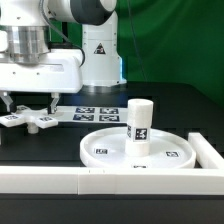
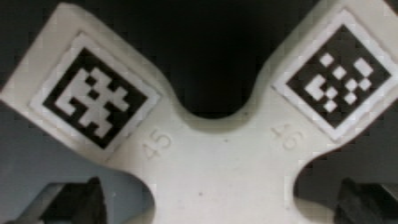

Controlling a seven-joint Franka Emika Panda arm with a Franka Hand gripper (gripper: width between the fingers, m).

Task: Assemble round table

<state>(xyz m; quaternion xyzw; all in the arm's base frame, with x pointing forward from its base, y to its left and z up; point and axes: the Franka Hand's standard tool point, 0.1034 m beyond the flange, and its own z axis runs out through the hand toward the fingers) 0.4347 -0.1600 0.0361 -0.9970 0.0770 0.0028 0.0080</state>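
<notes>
The disc (image 1: 142, 152) carries the post (image 1: 139, 121) upright at its centre, apparently already seated. The cross (image 1: 36, 121) lies well off the disc toward the exterior view's left, unattached. The gripper (image 1: 30, 103) hangs over it, fingers (image 2: 71, 200) apart and straddling its hub.

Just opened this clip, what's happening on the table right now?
The Panda arm's gripper hangs low over the flat cross-shaped piece, which lies on the table at the exterior view's left. Its fingers look spread to either side of the piece, not closed on it. The short post already stands upright in the middle of the round disc, near the white border wall. The cross is not yet joined to them.
</notes>
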